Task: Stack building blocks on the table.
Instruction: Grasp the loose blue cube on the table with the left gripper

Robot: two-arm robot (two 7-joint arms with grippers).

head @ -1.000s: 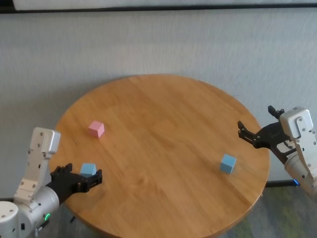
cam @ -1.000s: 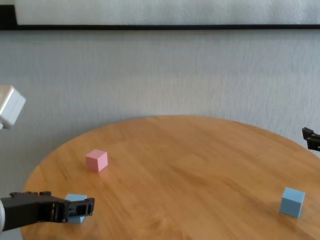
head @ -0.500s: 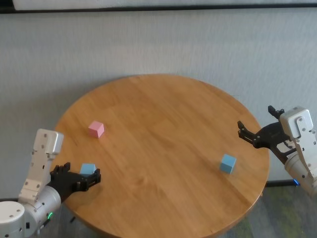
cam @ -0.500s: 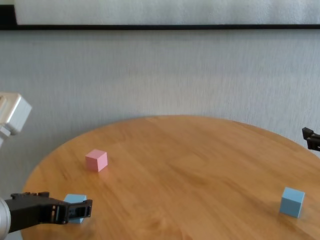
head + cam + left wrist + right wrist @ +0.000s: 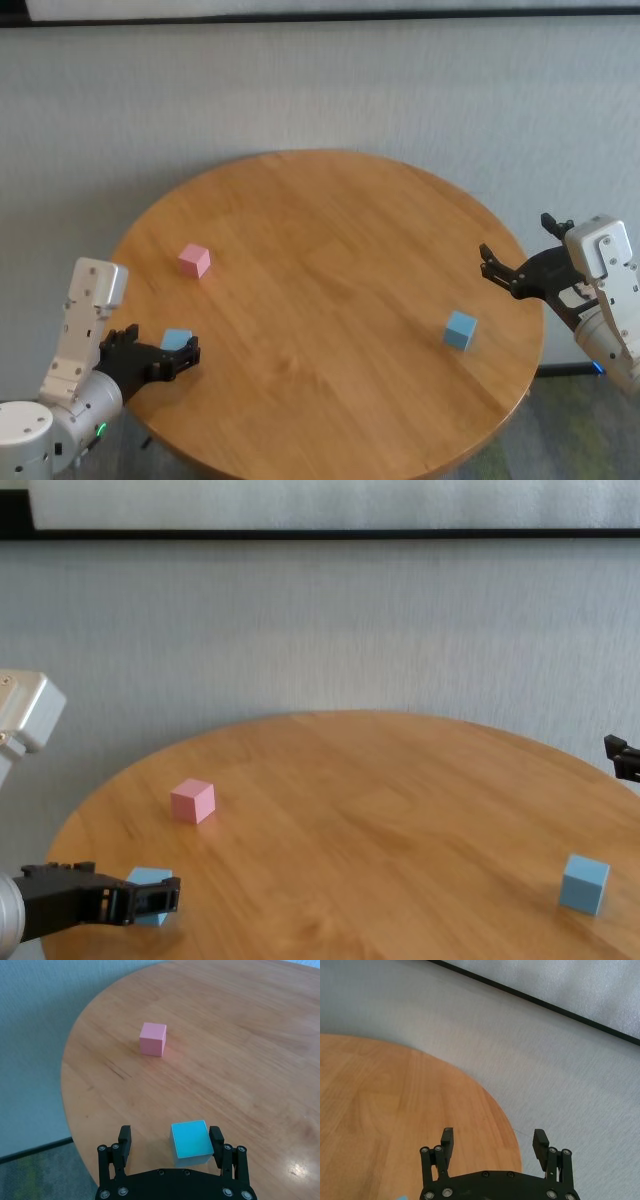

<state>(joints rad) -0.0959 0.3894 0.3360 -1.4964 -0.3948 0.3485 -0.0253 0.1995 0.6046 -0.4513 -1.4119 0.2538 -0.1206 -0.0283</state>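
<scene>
Easing the left gripper (image 5: pixel 170 1135) back and down a little toward the near left edge of the table (image 5: pixel 330 220), compared with a second ago. Keeping its fingers spread wide, not pinching anything. Framing the near light blue block (image 5: pixel 190 1141) between the two fingers in the left wrist view, very close to one finger and well apart from the other; not possible to tell if touching. Leaving this block resting on the wood, at the same place as before. Judging from this: still lining up for the first grasp, with no closing begun and no stacking done.

Farther in, leaving the pink block (image 5: pixel 194 260) untouched on the left part of the table. Leaving the second light blue block (image 5: pixel 460 329) alone too, well apart on the right side. Holding the right gripper (image 5: pixel 492 1137) idle beyond the right rim, fingers spread wide and empty, in an unchanged place.
</scene>
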